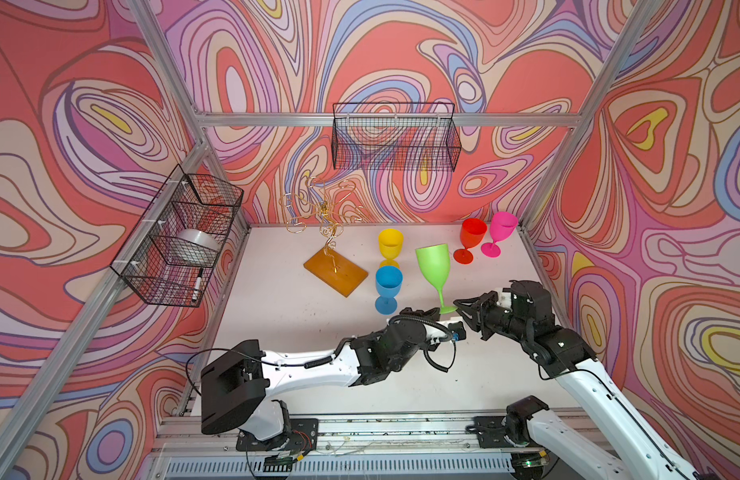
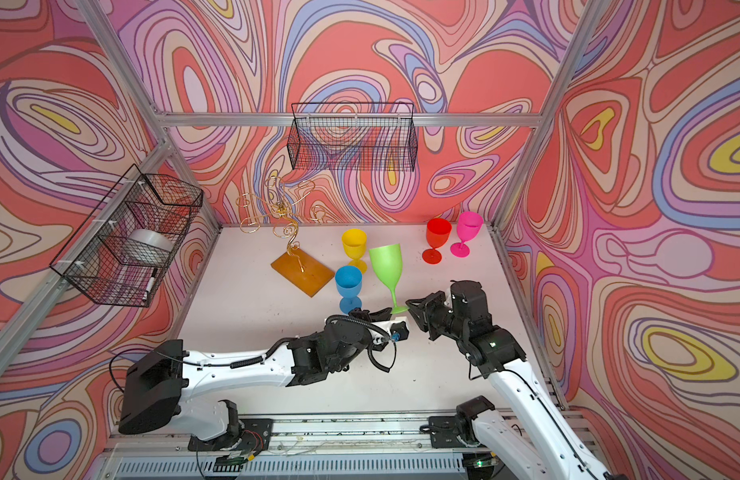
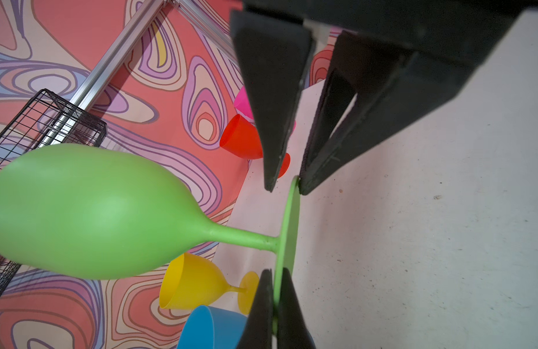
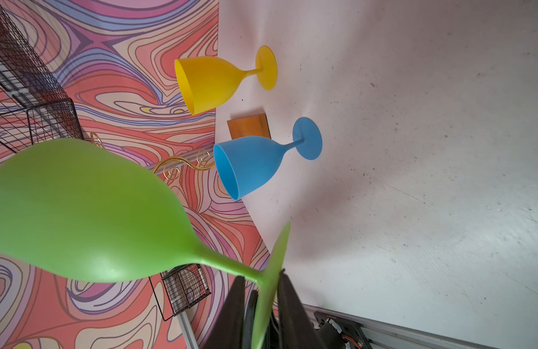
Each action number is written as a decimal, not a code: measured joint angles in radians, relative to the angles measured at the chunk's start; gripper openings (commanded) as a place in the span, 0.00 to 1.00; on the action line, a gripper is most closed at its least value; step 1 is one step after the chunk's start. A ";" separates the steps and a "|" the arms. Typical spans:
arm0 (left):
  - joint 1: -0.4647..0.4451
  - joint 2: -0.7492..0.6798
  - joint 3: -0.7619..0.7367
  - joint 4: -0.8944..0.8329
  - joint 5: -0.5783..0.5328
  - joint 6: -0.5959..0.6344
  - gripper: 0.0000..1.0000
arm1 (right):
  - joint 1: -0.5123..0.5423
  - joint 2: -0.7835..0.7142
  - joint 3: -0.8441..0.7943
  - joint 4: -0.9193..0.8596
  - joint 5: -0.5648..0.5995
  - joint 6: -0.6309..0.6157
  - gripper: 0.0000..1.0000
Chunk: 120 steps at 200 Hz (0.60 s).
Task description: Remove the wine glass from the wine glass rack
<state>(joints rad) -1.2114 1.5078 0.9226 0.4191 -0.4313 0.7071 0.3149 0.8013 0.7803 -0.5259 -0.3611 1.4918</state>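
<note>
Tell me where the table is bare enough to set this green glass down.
Widest bare patch: front left, between rack base and left arm. Smaller one right, between red glass and right arm. Crowded around yellow glass and blue glass.

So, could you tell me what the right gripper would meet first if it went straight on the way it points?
The green wine glass: its foot's rim sits between the right gripper's fingers. Beyond it, probably the left gripper, shut on the opposite rim.

Table (image 1: 301,332): rack (image 1: 335,272), four glasses (image 1: 390,243), perhaps five
</note>
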 measured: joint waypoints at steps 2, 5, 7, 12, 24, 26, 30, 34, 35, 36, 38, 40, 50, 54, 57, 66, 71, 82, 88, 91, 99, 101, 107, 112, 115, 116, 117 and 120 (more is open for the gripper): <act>0.000 0.000 0.000 0.000 0.000 0.000 0.00 | 0.000 0.000 -0.001 0.001 0.000 0.000 0.20; 0.000 0.000 0.000 0.000 0.000 0.000 0.00 | 0.000 0.000 -0.002 0.002 0.000 0.000 0.20; 0.000 0.000 0.000 -0.001 0.000 0.000 0.00 | 0.000 0.000 -0.003 0.002 -0.001 0.000 0.20; 0.000 0.000 0.000 -0.001 0.000 0.000 0.00 | 0.000 0.000 -0.005 0.003 -0.002 0.000 0.20; -0.001 0.002 0.000 -0.002 0.000 0.000 0.00 | 0.000 0.000 -0.010 0.005 -0.003 0.000 0.20; -0.002 0.002 0.000 -0.003 0.000 0.000 0.00 | 0.000 0.000 -0.010 0.006 -0.003 0.000 0.20; -0.002 0.003 0.000 -0.003 0.000 0.000 0.00 | 0.000 0.000 -0.011 0.006 -0.003 0.000 0.20; -0.003 0.003 0.000 -0.003 -0.001 0.000 0.00 | 0.000 0.001 -0.011 0.007 -0.004 0.000 0.19; -0.003 0.003 0.000 -0.003 -0.001 0.000 0.00 | 0.000 0.001 -0.011 0.007 -0.004 0.000 0.19; -0.003 0.004 0.000 -0.003 -0.001 0.000 0.00 | 0.000 0.001 -0.011 0.007 -0.004 0.000 0.19; -0.004 0.004 0.000 -0.003 -0.002 0.000 0.00 | 0.000 0.001 -0.012 0.008 -0.004 0.000 0.19; -0.004 0.005 0.000 -0.003 -0.003 0.000 0.00 | 0.000 0.002 -0.012 0.009 -0.005 0.000 0.19; -0.006 0.006 0.000 -0.003 -0.008 0.000 0.00 | 0.000 0.005 -0.013 0.010 -0.006 0.000 0.19; -0.006 0.006 0.000 -0.003 -0.009 0.000 0.00 | 0.000 0.007 -0.013 0.011 -0.007 0.000 0.18; -0.006 0.006 0.000 -0.004 -0.010 0.000 0.00 | 0.000 0.008 -0.013 0.011 -0.008 0.001 0.18; -0.007 0.006 0.001 -0.003 -0.012 0.000 0.00 | 0.000 0.012 -0.014 0.014 -0.011 0.001 0.17; -0.007 0.007 0.001 -0.004 -0.014 0.000 0.00 | 0.000 0.014 -0.014 0.016 -0.012 0.001 0.16; -0.007 0.007 0.002 -0.003 -0.015 0.000 0.00 | 0.000 0.019 -0.015 0.018 -0.015 0.002 0.16; -0.007 0.007 0.002 -0.004 -0.015 0.000 0.00 | 0.000 0.020 -0.016 0.021 -0.016 0.002 0.16; -0.008 0.007 0.002 -0.004 -0.015 0.000 0.00 | 0.000 0.021 -0.016 0.021 -0.017 0.002 0.16; -0.008 0.007 0.003 -0.004 -0.016 0.000 0.00 | 0.000 0.023 -0.017 0.024 -0.018 0.002 0.15; -0.008 0.007 0.003 -0.004 -0.017 0.000 0.00 | 0.000 0.023 -0.018 0.024 -0.018 0.002 0.15; -0.008 0.007 0.003 -0.004 -0.018 0.000 0.00 | 0.000 0.023 -0.018 0.026 -0.019 0.002 0.15; -0.009 0.007 0.003 -0.004 -0.019 0.000 0.00 | 0.000 0.024 -0.019 0.027 -0.020 0.002 0.15; -0.009 0.007 0.003 -0.004 -0.019 0.000 0.00 | 0.000 0.024 -0.020 0.028 -0.020 0.002 0.15; -0.009 0.007 0.003 -0.004 -0.019 0.000 0.00 | 0.000 0.024 -0.020 0.028 -0.021 0.002 0.14; -0.009 0.007 0.003 -0.004 -0.020 0.000 0.00 | 0.000 0.024 -0.020 0.029 -0.021 0.002 0.14; -0.010 0.007 0.003 -0.004 -0.021 0.000 0.00 | 0.000 0.024 -0.021 0.030 -0.021 0.002 0.14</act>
<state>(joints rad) -1.2209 1.5146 0.9260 0.4149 -0.4522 0.7074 0.3149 0.8257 0.7593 -0.4961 -0.3820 1.4940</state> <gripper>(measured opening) 0.048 0.149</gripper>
